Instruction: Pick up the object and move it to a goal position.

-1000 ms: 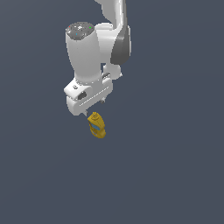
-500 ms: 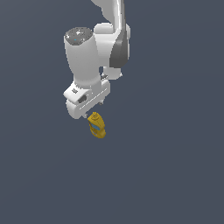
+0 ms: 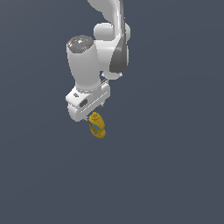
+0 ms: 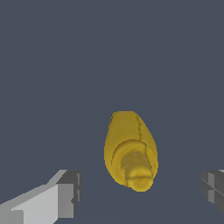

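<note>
Now bottle [image 4: 130, 153] between spread fingers [image 4: 65, 192], nozzle toward wrist, neither pad touching it.

Bottle [image 3: 97, 126] smooth matt yellow plastic; gripper [image 3: 91, 114] glossy white plastic casing, matt grey finger pads [image 4: 70, 192].

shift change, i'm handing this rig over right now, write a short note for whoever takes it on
Gripper: open, fingers spread either side of the yellow bottle, gaps visible on both sides, nothing held.
Bottle: directly beneath the gripper, nozzle end towards the wrist camera; the exterior view shows it just under the white hand, blue label patch visible.
Done: gripper lined up over the bottle.
Left: close on the bottle, lift, carry to the goal. No goal marker shows in either view.
</note>
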Robot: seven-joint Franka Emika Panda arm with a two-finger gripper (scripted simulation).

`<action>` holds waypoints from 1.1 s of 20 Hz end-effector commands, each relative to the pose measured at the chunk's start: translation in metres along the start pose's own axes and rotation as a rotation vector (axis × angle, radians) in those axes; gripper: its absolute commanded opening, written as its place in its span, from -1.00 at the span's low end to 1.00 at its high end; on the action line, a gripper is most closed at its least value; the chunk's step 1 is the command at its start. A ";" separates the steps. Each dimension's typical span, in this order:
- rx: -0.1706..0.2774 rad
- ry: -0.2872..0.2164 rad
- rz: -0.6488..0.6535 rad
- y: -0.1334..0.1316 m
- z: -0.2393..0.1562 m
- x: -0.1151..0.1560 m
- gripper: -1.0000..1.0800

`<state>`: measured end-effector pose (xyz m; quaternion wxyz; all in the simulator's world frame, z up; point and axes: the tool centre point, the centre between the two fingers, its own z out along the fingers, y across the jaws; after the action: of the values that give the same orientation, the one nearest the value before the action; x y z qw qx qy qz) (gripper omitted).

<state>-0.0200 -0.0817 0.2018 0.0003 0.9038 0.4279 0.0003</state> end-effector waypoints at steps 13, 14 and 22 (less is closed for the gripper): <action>0.001 0.000 -0.003 0.000 0.031 0.000 -1.00; 0.001 0.000 -0.003 0.000 0.031 0.000 -1.00; 0.001 0.000 -0.003 0.001 0.030 0.000 -1.00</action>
<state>-0.0198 -0.0820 0.1709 -0.0002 0.9033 0.4290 -0.0003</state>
